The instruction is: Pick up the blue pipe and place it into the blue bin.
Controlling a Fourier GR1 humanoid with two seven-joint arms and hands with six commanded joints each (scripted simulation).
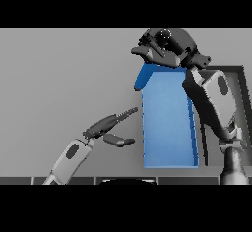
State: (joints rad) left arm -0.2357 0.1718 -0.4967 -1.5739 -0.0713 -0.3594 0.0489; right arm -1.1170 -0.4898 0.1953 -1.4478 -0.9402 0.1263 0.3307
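Observation:
The blue bin (167,128) lies right of the table's middle, long and open-topped, with its far end under my right hand. My right hand (165,46) hovers over that far end, its fingers curled round the blue pipe (142,77). The pipe's darker blue end sticks out below the hand at the bin's far left corner, and the rest of it is hidden by the hand. My left hand (106,125) rests low at the lower left, open, with fingers stretched toward the bin's left wall and nothing in it.
My right forearm (211,103) crosses above the bin's right wall. A dark-rimmed frame (242,78) stands at the right edge behind that arm. Bare grey table (59,78) spreads across the left half.

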